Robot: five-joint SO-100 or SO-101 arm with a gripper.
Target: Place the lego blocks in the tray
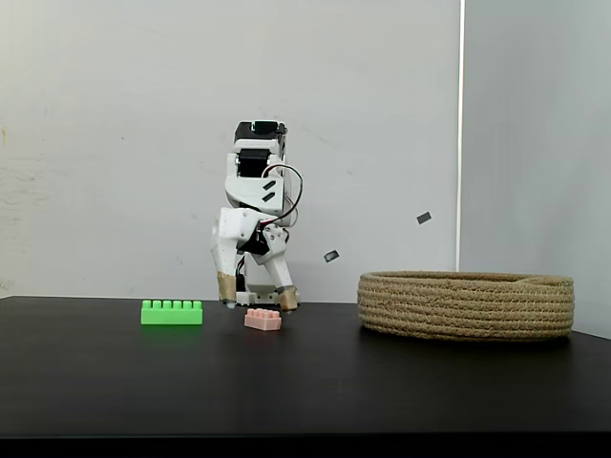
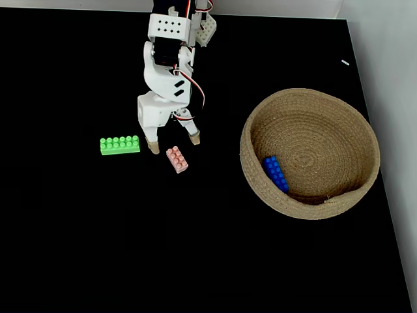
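Observation:
The pale pink brick (image 1: 263,320) (image 2: 176,159) lies flat on the black table. My white gripper (image 1: 257,300) (image 2: 174,143) hangs open just behind it, tan-tipped fingers spread wide and low, touching nothing. To its left rests the long bright green brick (image 1: 172,312) (image 2: 120,145), close beside one fingertip. The rope tray (image 1: 467,304) (image 2: 359,124) stands to the right, and the blue brick (image 2: 275,173) lies inside it near its left wall.
The black table (image 1: 305,382) (image 2: 78,228) has free room in front and between the gripper and the tray. A pale wall (image 1: 124,143) rises behind. The table's right edge runs close past the tray.

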